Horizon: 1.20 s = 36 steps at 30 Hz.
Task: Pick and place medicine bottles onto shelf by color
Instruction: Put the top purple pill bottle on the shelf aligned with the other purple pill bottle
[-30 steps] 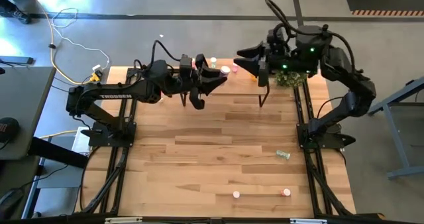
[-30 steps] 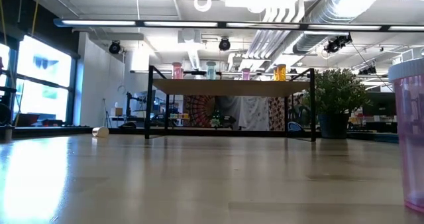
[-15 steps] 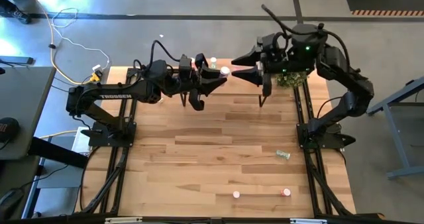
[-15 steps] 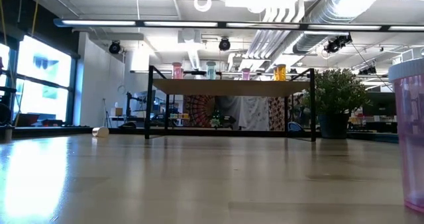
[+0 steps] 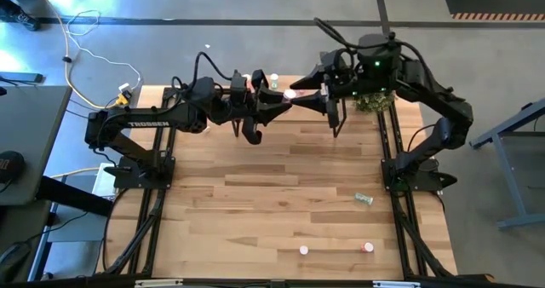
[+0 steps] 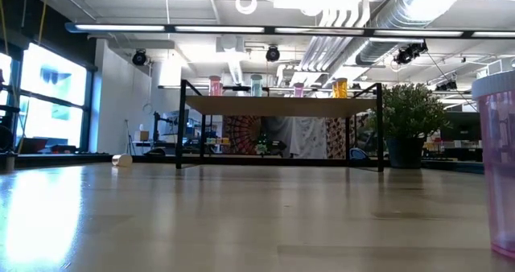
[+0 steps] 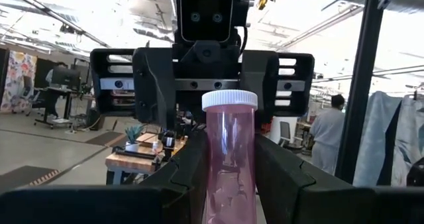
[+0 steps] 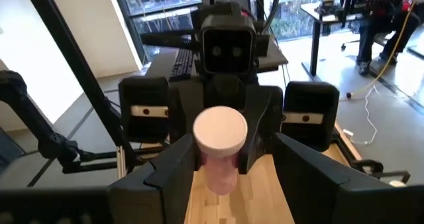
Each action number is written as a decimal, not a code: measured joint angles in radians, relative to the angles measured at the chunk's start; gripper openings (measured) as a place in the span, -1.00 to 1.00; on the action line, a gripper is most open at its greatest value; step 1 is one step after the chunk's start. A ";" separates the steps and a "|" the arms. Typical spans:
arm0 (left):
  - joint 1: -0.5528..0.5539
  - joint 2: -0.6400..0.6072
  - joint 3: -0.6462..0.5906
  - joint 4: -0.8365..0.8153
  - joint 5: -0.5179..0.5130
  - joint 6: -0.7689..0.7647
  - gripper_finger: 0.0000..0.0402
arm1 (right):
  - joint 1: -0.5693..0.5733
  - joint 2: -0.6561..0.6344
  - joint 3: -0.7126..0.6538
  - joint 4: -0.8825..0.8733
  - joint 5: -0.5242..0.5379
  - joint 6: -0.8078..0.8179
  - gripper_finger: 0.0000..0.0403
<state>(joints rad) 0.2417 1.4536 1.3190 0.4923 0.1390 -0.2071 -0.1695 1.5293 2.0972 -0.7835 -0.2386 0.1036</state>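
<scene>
Overhead: my left hand (image 5: 274,101) and right hand (image 5: 308,98) meet above the shelf (image 5: 294,111), the pink bottle (image 5: 290,94) between them. Right wrist: left hand grips it, right hand wide around it. I judge: close squarely before releasing.

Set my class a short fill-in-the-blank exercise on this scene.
The left gripper holds a ___ bottle. The right gripper has its fingers, either side of that bottle, ___. In the low view, the shelf carries ___ bottles.
Missing words: pink; open; four.
</scene>
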 joint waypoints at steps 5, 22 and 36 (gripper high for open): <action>0.000 0.000 0.000 -0.003 0.002 0.001 -0.52 | 0.001 0.019 0.000 0.021 -0.001 0.000 -0.04; 0.001 0.002 0.000 -0.031 0.001 -0.001 -0.52 | 0.002 0.046 0.002 0.028 -0.001 0.026 -0.57; 0.000 0.001 0.000 -0.070 0.001 0.073 -0.25 | 0.002 0.048 0.001 0.015 0.031 0.077 -0.54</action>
<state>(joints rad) 0.2420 1.4548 1.3190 0.4226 0.1403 -0.1341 -0.1673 1.5776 2.0979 -0.7682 -0.2080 0.1805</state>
